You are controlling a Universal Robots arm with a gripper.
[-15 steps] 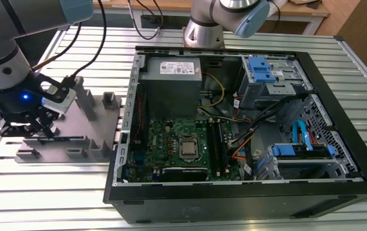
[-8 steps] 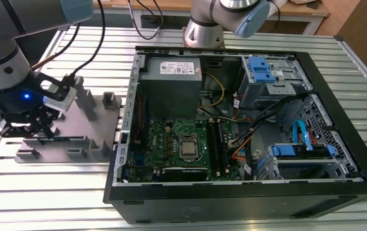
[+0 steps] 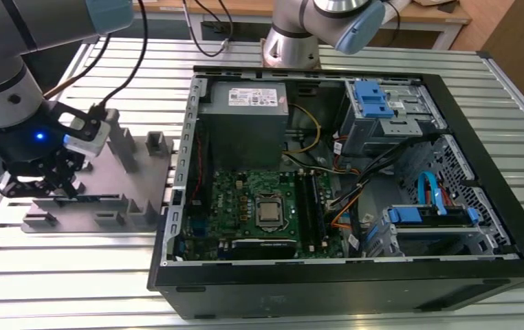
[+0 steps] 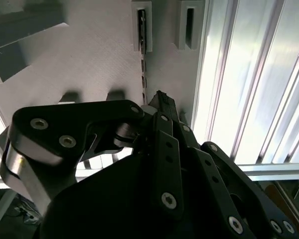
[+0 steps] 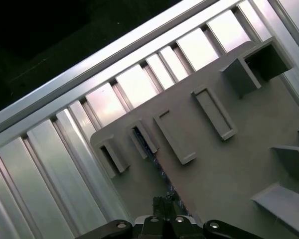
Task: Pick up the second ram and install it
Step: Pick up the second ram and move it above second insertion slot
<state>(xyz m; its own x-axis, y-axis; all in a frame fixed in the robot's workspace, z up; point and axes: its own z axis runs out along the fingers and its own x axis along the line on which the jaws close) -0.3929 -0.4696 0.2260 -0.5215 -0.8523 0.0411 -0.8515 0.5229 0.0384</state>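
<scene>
Down at the grey fixture block (image 3: 106,203) on the exterior view's left, the end effector (image 3: 53,182) sits low with its fingers narrow, and it looks shut on nothing at the second ram (image 4: 142,30). The second wrist view shows that stick on edge in the block's slot, running right up to the tips. So the grab isn't made, and nothing's lifted out. The install is all left: the open PC case (image 3: 335,278) and its motherboard (image 3: 243,199) sit well apart across the slatted surface (image 3: 78,275).
</scene>
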